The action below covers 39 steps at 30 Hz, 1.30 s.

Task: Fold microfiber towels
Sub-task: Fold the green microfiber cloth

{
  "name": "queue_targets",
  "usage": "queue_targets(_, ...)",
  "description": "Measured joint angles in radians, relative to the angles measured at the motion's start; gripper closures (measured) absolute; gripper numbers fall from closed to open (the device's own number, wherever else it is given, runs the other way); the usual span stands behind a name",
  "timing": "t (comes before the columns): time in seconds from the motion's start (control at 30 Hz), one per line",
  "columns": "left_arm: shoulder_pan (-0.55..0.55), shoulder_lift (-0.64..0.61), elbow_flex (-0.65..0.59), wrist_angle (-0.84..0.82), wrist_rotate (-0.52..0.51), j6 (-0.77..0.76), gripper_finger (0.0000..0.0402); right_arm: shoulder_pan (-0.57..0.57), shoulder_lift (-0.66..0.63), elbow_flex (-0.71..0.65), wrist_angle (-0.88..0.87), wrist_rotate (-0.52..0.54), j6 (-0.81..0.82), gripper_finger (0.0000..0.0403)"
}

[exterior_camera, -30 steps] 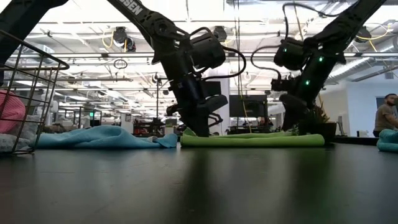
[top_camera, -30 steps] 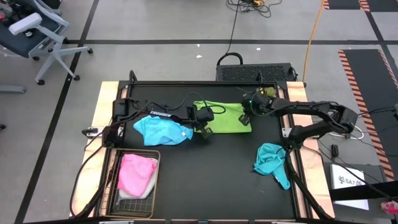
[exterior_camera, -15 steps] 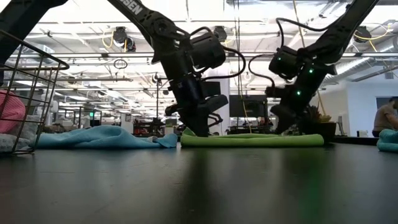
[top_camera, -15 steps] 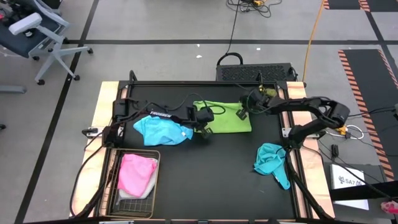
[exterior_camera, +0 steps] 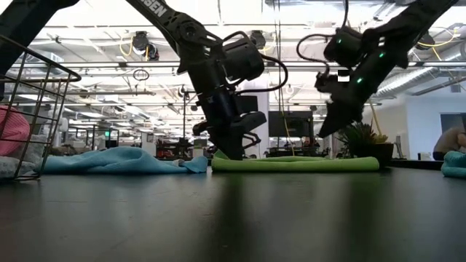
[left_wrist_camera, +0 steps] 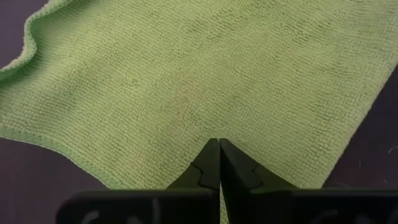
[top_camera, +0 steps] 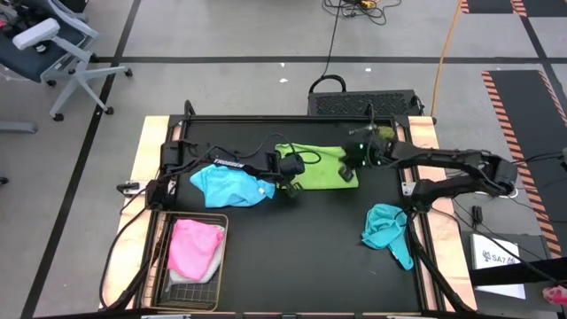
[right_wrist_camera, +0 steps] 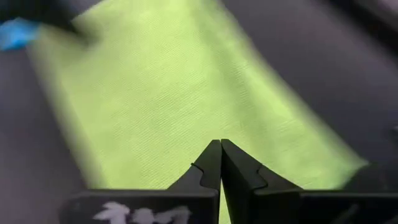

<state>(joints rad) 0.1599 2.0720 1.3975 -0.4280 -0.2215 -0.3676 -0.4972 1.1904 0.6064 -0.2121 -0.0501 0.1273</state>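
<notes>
A lime green towel [top_camera: 321,164] lies flat as a rectangle at the table's far middle; the low view shows it as a thick green strip [exterior_camera: 298,164]. My left gripper [top_camera: 291,185] is shut, its tips down on the towel's near left corner. My right gripper [exterior_camera: 325,133] is shut and hangs a little above the towel's right part, touching nothing. A light blue towel [top_camera: 230,186] lies crumpled left of the green one. A teal towel [top_camera: 387,232] lies crumpled near the right edge. A pink towel [top_camera: 193,245] sits in the wire basket. My left gripper presses its shut fingertips [left_wrist_camera: 211,155] down on the green towel near its near left corner [left_wrist_camera: 219,124]. The fingers come from above, slanting down from the table's left side. The towel stays flat on the table under them [exterior_camera: 234,156].
The wire mesh basket [top_camera: 217,266] stands at the near left corner. A small potted plant [top_camera: 382,134] stands at the far right, just behind my right arm. Dark bare table lies between the green towel and the near edge.
My right gripper, still shut, has slid a little toward the table's left along the green towel and then risen clear of it, tipping less steeply. The towel has stayed flat.
</notes>
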Motion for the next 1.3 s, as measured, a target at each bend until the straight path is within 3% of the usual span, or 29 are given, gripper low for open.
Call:
queue_targets(0.13, 0.001, 0.0, 0.0, -0.004, 0.013, 0.0, 0.04, 0.102, -0.005, 0.0, -0.132, 0.004, 0.026, 0.0403)
queue_targets(0.27, -0.002, 0.0, 0.0, -0.006, 0.024, 0.0, 0.0398, 0.169, 0.03, -0.017, -0.152, 0.094, 0.045, 0.0403)
queue_targets(0.77, -0.08, 0.0, -0.013, -0.057, 0.007, -0.027, 0.04, 0.198, 0.089, -0.123, -0.045, 0.127, 0.188, 0.0403)
queue_targets(1.0, -0.15, -0.005, -0.018, -0.145, 0.024, -0.096, 0.0399, 0.287, 0.09, -0.135, -0.023, 0.047, 0.291, 0.0403)
queue_targets(1.17, -0.205, -0.006, -0.018, -0.175, 0.075, -0.147, 0.04, 0.411, 0.09, -0.135, -0.028, -0.051, 0.411, 0.0403)
queue_targets(1.3, -0.251, -0.006, -0.018, -0.227, 0.094, -0.176, 0.04, 0.504, 0.068, -0.137, -0.055, -0.064, 0.475, 0.0403)
